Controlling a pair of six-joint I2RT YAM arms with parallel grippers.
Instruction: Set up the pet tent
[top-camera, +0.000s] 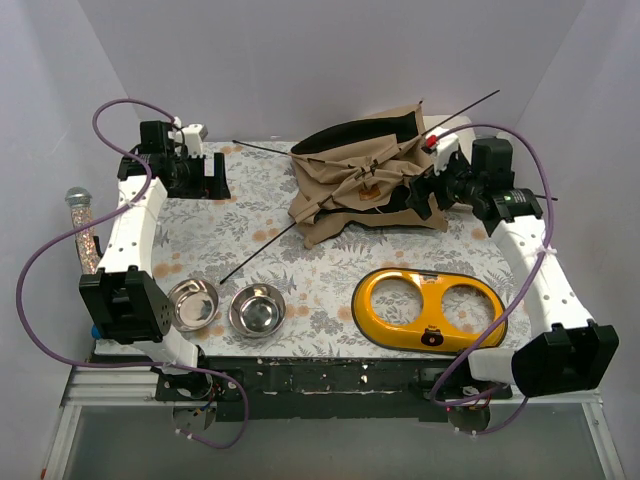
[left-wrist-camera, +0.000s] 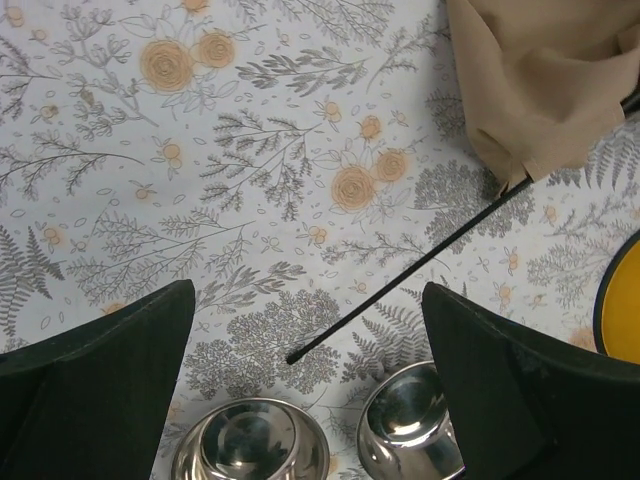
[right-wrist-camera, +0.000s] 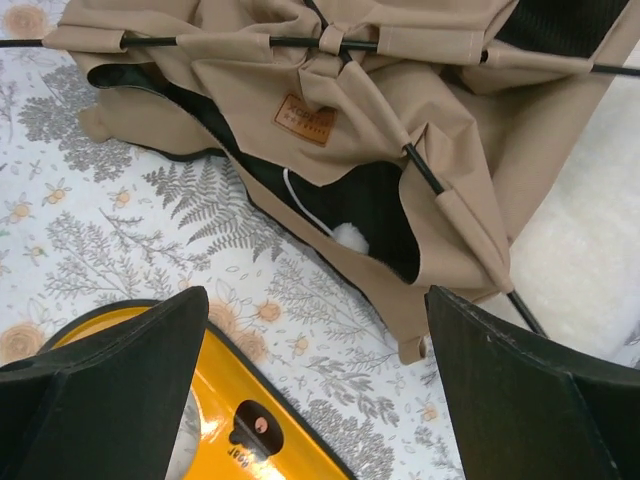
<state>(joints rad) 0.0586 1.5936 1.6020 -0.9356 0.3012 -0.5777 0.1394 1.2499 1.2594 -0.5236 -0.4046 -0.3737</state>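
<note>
From above, the left arm stretches up the left side of the table (top-camera: 320, 265), its left tool (top-camera: 205, 172) at the far-left corner, well apart from the pet tent (top-camera: 360, 178). The tent lies collapsed in a crumpled tan heap at the far centre-right, black lining showing along its back. A long thin rod (top-camera: 262, 250) runs out of the tent and slants towards two steel bowls (top-camera: 258, 310) at the near left. The right arm reaches up the right side, and its right tool (top-camera: 420, 195) sits just at the tent's right edge. A yellow bowl stand (top-camera: 430, 308) lies at the near right. How far either tool is open I cannot tell from here.

The left wrist view settles that for the left tool (left-wrist-camera: 308, 320): its fingers are spread wide with nothing between them, above the bare table (left-wrist-camera: 250, 150). The rod's (left-wrist-camera: 420, 265) free tip lies below the gap, and a corner of the tent (left-wrist-camera: 530, 90) shows at upper right.

The right wrist view shows the right tool (right-wrist-camera: 318, 330) equally wide and empty, hanging over the tent's (right-wrist-camera: 420, 110) edge. Only here can one see the white pom-pom (right-wrist-camera: 350, 237) against the black lining.
</note>
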